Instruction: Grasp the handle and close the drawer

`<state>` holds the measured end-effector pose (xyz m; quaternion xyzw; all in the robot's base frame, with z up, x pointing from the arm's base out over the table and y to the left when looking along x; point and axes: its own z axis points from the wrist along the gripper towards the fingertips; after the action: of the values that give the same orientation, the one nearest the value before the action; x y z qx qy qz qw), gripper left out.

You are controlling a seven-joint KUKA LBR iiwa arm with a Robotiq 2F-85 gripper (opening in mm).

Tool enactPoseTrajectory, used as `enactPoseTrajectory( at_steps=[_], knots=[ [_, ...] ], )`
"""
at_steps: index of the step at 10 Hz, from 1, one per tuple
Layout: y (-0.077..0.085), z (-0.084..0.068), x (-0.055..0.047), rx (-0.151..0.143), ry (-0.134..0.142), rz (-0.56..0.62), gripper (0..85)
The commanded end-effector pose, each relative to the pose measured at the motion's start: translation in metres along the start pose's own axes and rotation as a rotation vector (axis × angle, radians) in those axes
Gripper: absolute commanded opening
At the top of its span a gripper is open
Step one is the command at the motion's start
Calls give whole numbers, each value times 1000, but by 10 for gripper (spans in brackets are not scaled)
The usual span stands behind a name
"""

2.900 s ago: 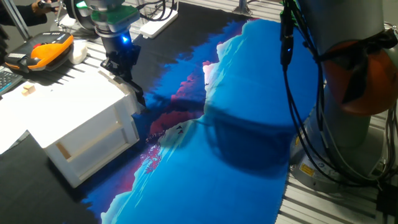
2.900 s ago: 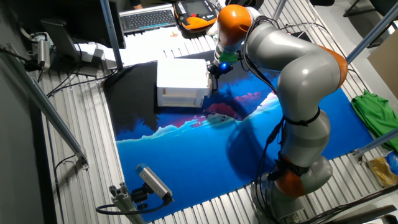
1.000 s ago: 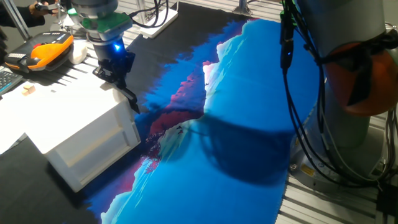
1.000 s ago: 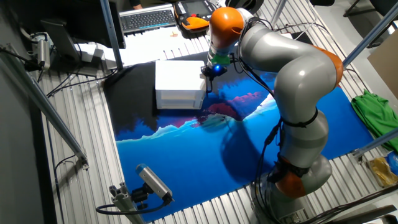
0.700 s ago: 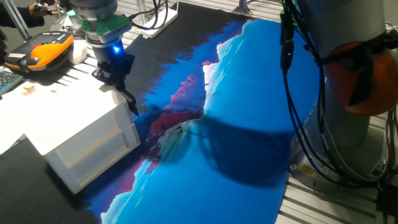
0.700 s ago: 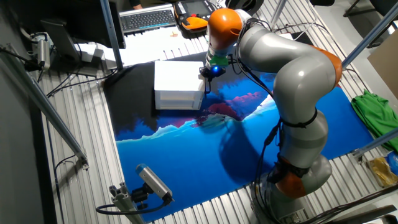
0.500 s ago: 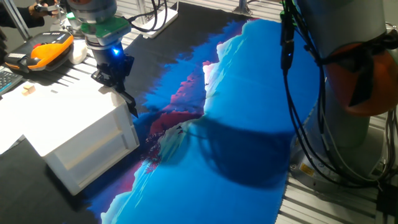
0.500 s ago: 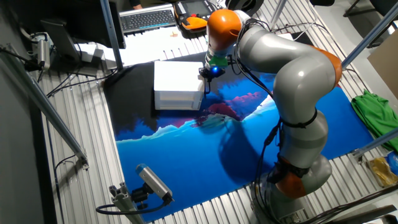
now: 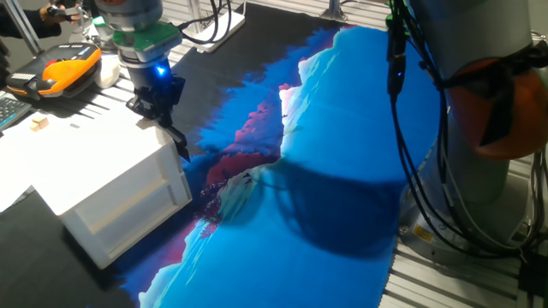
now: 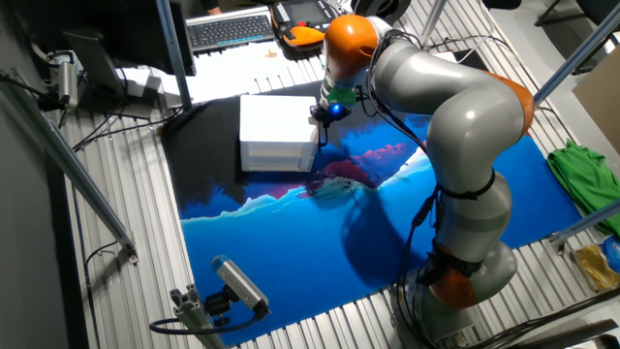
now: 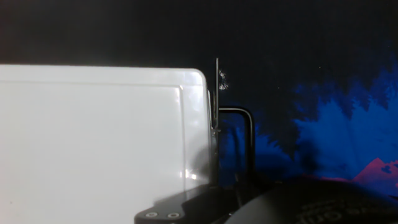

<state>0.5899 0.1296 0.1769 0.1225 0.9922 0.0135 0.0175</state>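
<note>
Pincer (image 9: 175, 137) at handle (image 11: 239, 146) (grip state unclear); drawer (image 11: 198, 124) flush with cabinet (image 9: 103, 184), unchanged since half-second ago.

Drawer (image 9: 175, 158) pushed in; end effector (image 9: 181, 147) and cabinet (image 9: 94, 171) shifted left.

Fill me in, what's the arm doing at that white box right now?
The KUKA arm has its pincer down at the front of the white cabinet, at the drawer's black handle. In the hand view the handle juts from the drawer front, which sits nearly flush with the cabinet, so the drawer looks about closed. Whether the pincer is clamped on the handle cannot be told. The cabinet stands on a blue and black cloth.
</note>
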Motion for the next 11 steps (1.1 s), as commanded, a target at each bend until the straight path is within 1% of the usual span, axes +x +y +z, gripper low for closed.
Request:
enactPoseTrajectory(
  at_steps=[1,3,6,11],
  knots=[
    [0,0,0,-3,1,3,170],
    [0,0,0,-6,1,8,170],
    [0,0,0,-19,1,23,170],
    [1,1,1,-17,1,45,170]
  ],
)
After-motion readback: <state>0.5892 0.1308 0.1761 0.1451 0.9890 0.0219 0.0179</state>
